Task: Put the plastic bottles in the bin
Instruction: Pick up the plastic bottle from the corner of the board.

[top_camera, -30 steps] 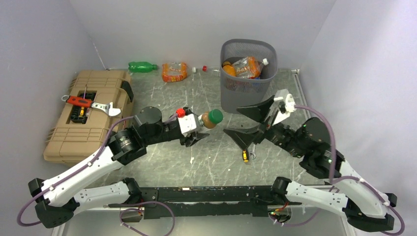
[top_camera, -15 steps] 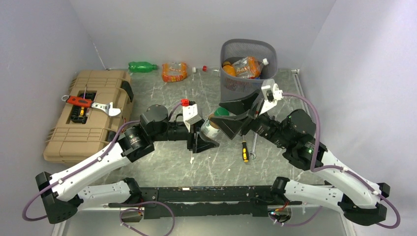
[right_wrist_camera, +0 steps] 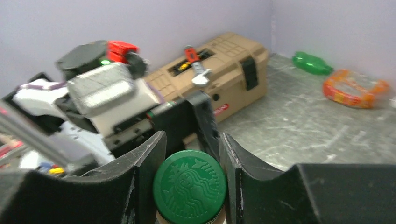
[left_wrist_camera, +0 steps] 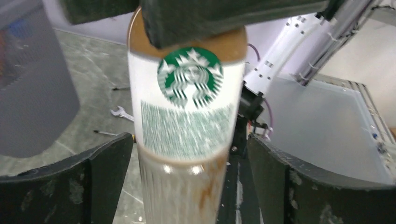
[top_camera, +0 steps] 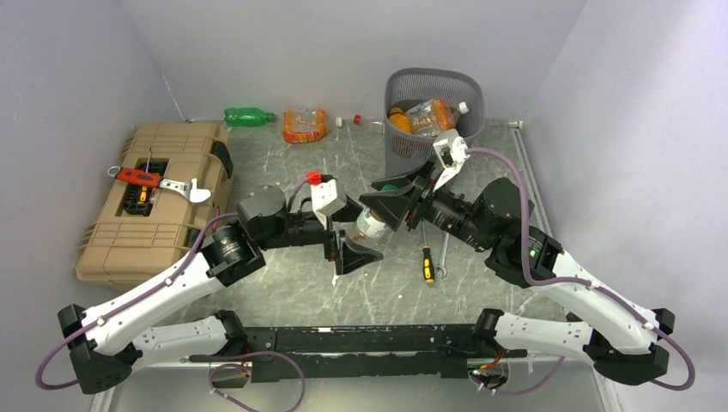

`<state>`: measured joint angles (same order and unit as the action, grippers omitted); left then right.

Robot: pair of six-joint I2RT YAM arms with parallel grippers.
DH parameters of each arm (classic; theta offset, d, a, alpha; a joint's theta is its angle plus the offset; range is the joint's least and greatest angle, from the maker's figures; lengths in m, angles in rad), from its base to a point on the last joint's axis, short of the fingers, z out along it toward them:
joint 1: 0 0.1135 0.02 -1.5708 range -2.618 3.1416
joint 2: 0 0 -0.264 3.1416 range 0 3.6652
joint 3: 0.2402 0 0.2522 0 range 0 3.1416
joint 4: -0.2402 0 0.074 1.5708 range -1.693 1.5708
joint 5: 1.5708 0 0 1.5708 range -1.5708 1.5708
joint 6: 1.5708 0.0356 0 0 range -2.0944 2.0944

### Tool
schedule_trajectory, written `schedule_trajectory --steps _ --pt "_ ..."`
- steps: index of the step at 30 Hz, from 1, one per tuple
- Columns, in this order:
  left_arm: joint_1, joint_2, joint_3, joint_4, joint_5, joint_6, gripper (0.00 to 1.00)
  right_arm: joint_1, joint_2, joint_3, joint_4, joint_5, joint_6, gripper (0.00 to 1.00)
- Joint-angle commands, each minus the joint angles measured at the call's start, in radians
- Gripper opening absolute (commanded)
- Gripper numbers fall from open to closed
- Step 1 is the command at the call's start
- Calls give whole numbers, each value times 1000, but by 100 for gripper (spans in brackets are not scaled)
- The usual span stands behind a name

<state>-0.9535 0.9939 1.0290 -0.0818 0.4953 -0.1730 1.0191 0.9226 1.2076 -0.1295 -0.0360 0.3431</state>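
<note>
A Starbucks bottle [top_camera: 371, 225] [left_wrist_camera: 187, 116] with a white label and a green cap [right_wrist_camera: 190, 186] hangs above the table's middle. My right gripper [top_camera: 388, 197] [right_wrist_camera: 192, 136] is shut on its cap, a pad pressing each side. My left gripper [top_camera: 354, 230] [left_wrist_camera: 187, 140] stands open around the bottle's lower body, with a gap at each finger. The dark mesh bin [top_camera: 403, 163] [left_wrist_camera: 32, 93] is just behind and holds several bottles [top_camera: 427, 116]. At the back wall lie a green bottle [top_camera: 247, 116] [right_wrist_camera: 310, 63], an orange one [top_camera: 305, 125] [right_wrist_camera: 355, 88] and a small clear one [top_camera: 360, 121].
A tan toolbox [top_camera: 154, 197] [right_wrist_camera: 224, 70] with a red tool [top_camera: 137, 177] on its lid fills the left side. A black-and-yellow screwdriver [top_camera: 427, 266] and a wrench [top_camera: 442, 256] lie on the table under my right arm.
My right gripper swung left onto the bottle and closed on its cap. My left gripper, which had held the bottle, opened around it.
</note>
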Motion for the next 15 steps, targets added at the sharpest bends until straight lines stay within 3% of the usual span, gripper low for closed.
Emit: schedule_trajectory --steps 1,5,8,11,13,15 --pt "-1 -103 -42 74 -154 26 99 -1 -23 131 -70 212 -130 0" --pt "-1 -240 -155 94 -388 75 99 -2 15 233 -37 509 -295 0" --pt "-1 -308 -197 4 -601 176 99 -21 42 213 197 709 -461 0" --pt "-1 -322 -210 -63 -913 271 99 -153 98 214 380 720 -514 0" --pt "-1 -317 -224 -75 -1080 321 100 -301 162 267 377 660 -429 0" --pt "-1 -323 -252 -74 -1154 334 99 -442 247 334 336 577 -317 0"
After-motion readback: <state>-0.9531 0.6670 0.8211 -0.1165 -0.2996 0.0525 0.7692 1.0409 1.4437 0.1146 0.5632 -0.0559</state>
